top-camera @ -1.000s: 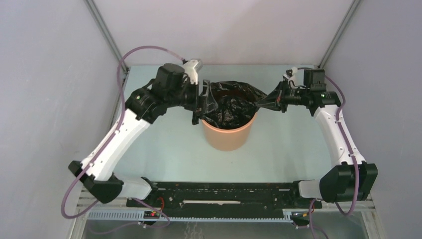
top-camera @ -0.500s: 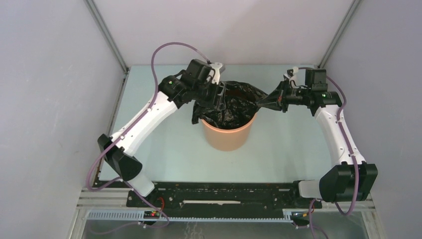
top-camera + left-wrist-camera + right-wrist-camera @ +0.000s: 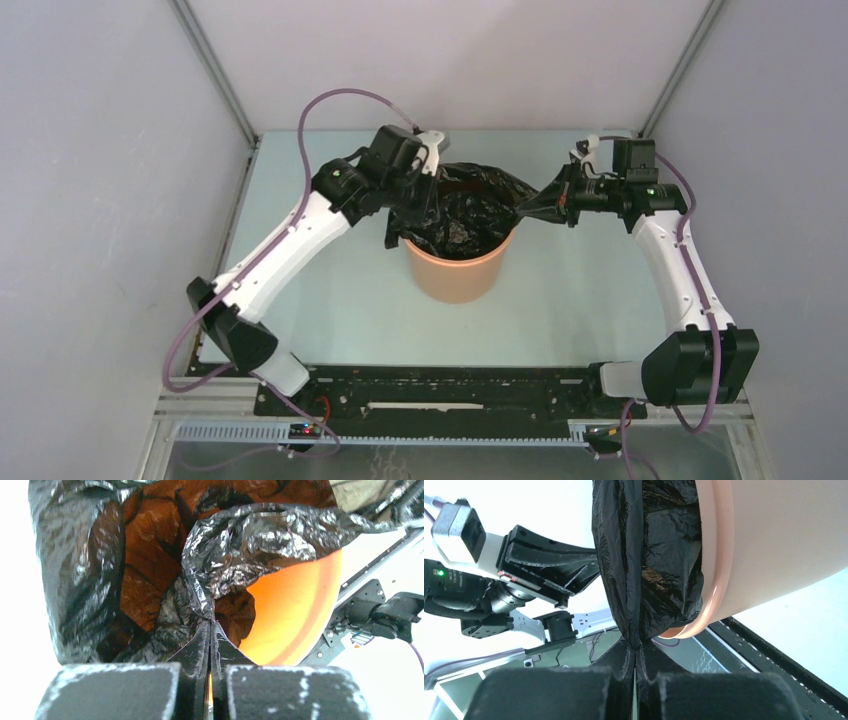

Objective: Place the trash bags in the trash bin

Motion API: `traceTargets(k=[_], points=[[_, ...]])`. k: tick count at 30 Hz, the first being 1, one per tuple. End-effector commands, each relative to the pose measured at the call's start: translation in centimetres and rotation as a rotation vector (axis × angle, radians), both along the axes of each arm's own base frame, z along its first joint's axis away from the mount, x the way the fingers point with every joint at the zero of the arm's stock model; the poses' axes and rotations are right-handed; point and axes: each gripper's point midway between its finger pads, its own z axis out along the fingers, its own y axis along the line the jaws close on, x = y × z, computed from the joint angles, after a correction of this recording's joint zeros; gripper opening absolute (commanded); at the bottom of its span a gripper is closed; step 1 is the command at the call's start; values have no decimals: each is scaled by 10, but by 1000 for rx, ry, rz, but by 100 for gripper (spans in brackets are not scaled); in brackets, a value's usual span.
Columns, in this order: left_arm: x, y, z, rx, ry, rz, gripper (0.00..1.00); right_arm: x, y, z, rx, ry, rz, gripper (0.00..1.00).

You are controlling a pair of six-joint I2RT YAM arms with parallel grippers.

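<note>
The orange trash bin stands upright mid-table, and the wrinkled black trash bag sits in its mouth with its edges spilling over the rim. At the bag's left rear edge my left gripper is shut on a fold of the black film; its fingertips meet over the bin's orange wall. My right gripper is shut on the bag's right corner, pulled out taut past the rim. In the right wrist view the bag hangs beside the bin, pinched at my fingertips.
A black mounting rail runs along the table's near edge between the arm bases. Grey walls and metal posts close in the back and sides. Purple cables loop above the left arm.
The left arm swung inward and its open gripper shut on the bag's left rear edge. The right arm and its grip have not moved.
</note>
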Motion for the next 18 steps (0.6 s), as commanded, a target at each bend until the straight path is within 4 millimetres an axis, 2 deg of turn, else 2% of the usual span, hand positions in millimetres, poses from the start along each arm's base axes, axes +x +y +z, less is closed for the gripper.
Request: traceTargets(k=[1,5,10,18], points=[[-24,11,33,-83,-83,-34,0,-5,-9,-2,-32,-24,-10,0],[-52,11,39,-180,-73,-79,0,-6,-17,-19,-92,22,-32,0],[-76,22,36,-210,-73,-121,0,-5,-17,-18,-93,15,-42,0],[-92,34,-2,-182,2,-107,0,-5,-18,-23,-114,25,-47,0]])
